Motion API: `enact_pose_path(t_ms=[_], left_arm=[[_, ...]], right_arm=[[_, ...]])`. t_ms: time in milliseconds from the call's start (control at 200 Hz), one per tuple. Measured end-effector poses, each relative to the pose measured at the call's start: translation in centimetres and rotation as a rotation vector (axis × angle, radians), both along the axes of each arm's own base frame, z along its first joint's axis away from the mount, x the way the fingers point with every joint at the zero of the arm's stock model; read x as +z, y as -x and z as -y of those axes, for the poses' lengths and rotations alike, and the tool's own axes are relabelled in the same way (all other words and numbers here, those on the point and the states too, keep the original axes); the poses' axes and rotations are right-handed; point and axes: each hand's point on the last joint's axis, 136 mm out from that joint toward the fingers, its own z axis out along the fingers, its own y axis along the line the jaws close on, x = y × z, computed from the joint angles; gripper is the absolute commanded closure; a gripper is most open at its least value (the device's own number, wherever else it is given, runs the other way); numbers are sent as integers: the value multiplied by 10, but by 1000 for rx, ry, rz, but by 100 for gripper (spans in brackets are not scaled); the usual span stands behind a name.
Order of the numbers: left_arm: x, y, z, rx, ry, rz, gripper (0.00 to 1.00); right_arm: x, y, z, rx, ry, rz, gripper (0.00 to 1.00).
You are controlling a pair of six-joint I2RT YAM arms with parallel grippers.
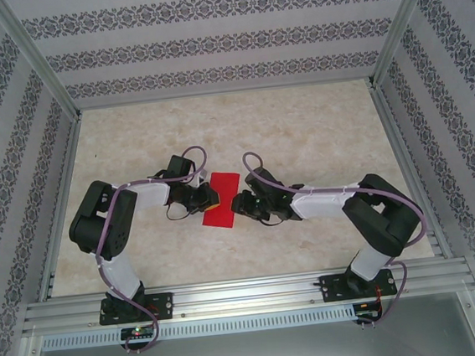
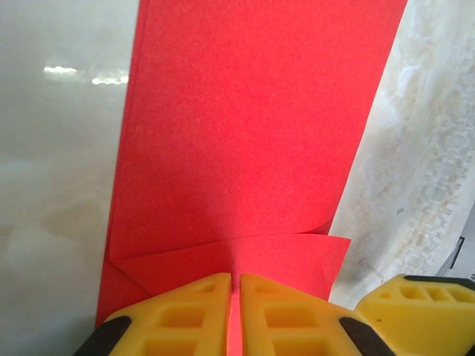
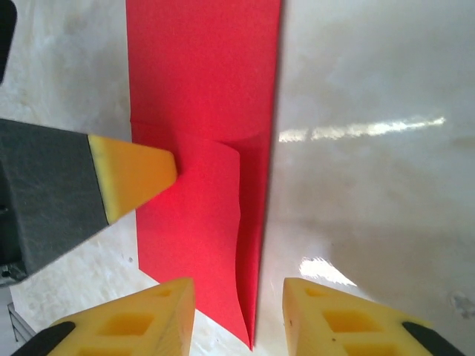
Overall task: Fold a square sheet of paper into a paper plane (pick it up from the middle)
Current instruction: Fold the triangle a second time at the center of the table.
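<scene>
**Left arm:** Closest to my camera, my left gripper (image 2: pixel 234 297) is pressed together, and a thin strip of the red sheet (image 2: pixel 245 133) runs up between the jaws. I am pressing down on the sheet. Just past my tips a loose flap (image 2: pixel 245 259) lies across the sheet, one end slightly lifted. Beyond that, the sheet stretches away flat as a long, narrow rectangle on the pale table (image 2: pixel 52 185).

**Right arm:** My right gripper (image 3: pixel 239 297) stands apart and grips nothing. The sheet's near corner pokes into the gap between my jaws. It runs close under one of them, but I cannot tell whether they touch. Farther on I see the same flap curling up, and your yellow tip sits at the sheet's long edge beside it.

**Left arm:** From above, we meet the sheet from opposite long sides, mid-table.

**Right arm:** Yes. Past us there is bare tabletop, then the patterned walls (image 1: pixel 224 40) at the back.
</scene>
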Motion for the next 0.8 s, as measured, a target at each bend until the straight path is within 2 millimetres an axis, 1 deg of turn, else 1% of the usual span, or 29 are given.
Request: enact_pose_path(t_ms=[130,240,410,475,600,704,799], left_arm=[[0,0,-1,3,-8,-2,86],[1,0,-2,5,-11,-2,86],[1,0,-2,7,-16,-1,85],[3,0,-3,8,-17,1,84],[6,-1,-3,10,-21,7,82],[9,-2,-5,11,-31,20,82],[12,-4,-6,7,-39,35,82]], right_arm=[[-1,-10,-8,-2,-2,-1,62],[-6,-16,-15,-2,2,-6,63],[-16,-16,-13,-4,21,-24,63],[-16,-16,-13,-5,24,-25,63],[-17,-16,-13,-5,24,-26,67],[-21,-16,-14,-6,25,-28,69],[-21,-16,-14,-6,23,-30,70]])
